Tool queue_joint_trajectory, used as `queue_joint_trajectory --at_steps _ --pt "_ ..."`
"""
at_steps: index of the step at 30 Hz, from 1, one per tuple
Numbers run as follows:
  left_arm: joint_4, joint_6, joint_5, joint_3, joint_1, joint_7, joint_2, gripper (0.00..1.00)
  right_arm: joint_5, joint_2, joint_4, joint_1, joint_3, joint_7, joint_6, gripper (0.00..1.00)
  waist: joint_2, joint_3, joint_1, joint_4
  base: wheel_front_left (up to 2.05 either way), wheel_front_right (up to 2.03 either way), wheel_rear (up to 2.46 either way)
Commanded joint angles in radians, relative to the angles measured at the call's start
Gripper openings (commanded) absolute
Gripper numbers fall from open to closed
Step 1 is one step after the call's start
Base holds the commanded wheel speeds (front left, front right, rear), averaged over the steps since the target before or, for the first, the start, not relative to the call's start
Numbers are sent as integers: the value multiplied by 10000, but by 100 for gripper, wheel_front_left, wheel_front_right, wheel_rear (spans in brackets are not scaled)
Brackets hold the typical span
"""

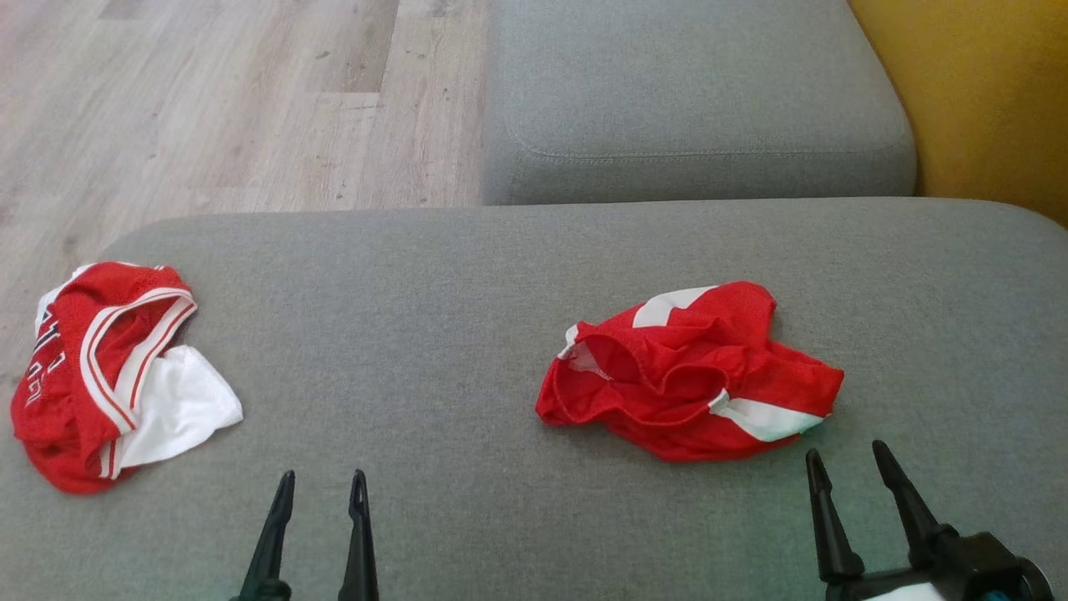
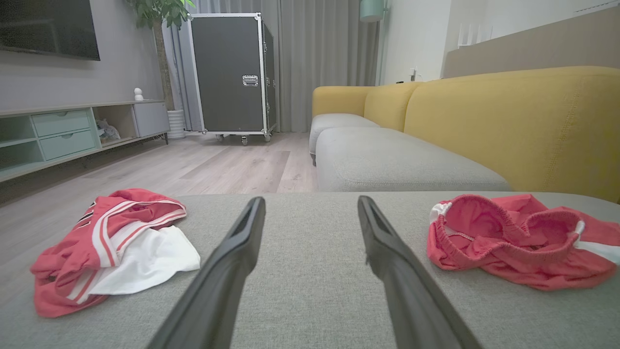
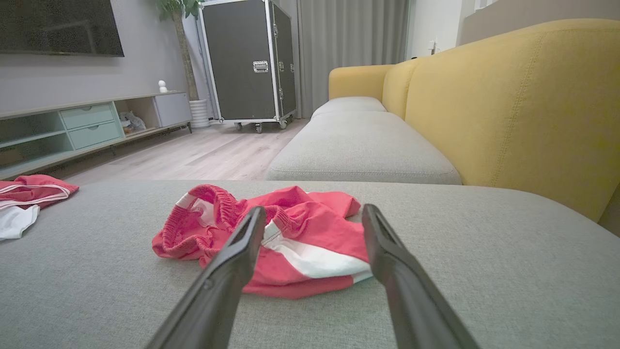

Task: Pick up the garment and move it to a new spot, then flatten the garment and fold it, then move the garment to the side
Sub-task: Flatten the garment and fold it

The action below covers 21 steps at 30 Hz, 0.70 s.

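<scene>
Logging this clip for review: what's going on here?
The left pincer and the right pincer are both open and empty above the grey cushion. The crumpled red shorts lie just ahead of the right pincer; a bunched red-and-white jersey lies at the cushion's left edge. No garment is picked up yet.

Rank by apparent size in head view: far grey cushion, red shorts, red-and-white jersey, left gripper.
1. far grey cushion
2. red shorts and red-and-white jersey, too alike to rank
3. left gripper, smallest, partly cut off by the frame
</scene>
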Motion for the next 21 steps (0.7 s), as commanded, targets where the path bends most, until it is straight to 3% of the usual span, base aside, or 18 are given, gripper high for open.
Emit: queue_joint_trajectory --at_steps 1,21 --pt "-308 -20 118 336 -401 -91 -99 100 -72 -74 -292 -352 227 -23 -7 100 -1 -5 -1 8 0 0 0" --pt "-190 -88 387 120 -461 -91 -107 100 -291 -74 -497 -458 172 -23 -7 100 -1 174 -1 -256 0 0 0"
